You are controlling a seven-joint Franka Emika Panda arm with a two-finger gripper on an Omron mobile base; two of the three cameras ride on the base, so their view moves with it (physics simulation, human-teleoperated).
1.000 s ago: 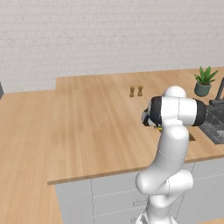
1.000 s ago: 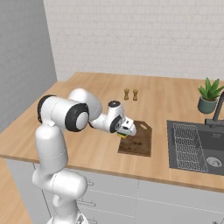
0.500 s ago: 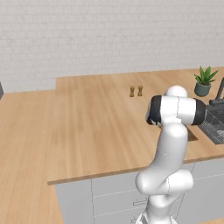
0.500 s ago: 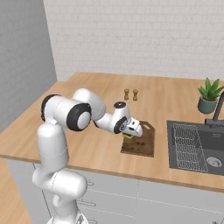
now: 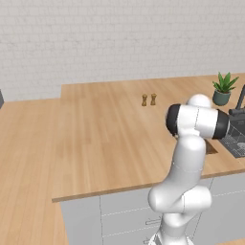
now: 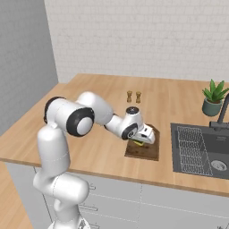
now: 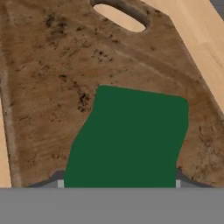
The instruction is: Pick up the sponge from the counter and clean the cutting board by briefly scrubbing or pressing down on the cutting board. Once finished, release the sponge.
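The sponge point(image 7: 131, 135) shows its dark green face in the hand view, held between the fingers of my gripper point(image 7: 118, 181), which is shut on it. Behind it lies the dark, stained wooden cutting board point(image 7: 52, 78) with its handle slot point(image 7: 118, 17) at the top. From the right base view, my gripper point(image 6: 144, 139) is low over the cutting board point(image 6: 145, 152), with the sponge's yellow layer point(image 6: 138, 143) peeking out beneath it. Whether the sponge touches the board I cannot tell. The counter point(image 6: 89, 103) carries the board near its front edge.
A dark sink point(image 6: 201, 150) with a drying rack lies just right of the board, with a faucet point(image 6: 222, 112) behind it. A potted plant point(image 6: 214, 97) stands at the back right. Two small shakers point(image 6: 133, 96) stand behind the board. The counter's front edge is close.
My gripper has carried the sponge to the right and downward, from above the board's left edge to low over its middle.
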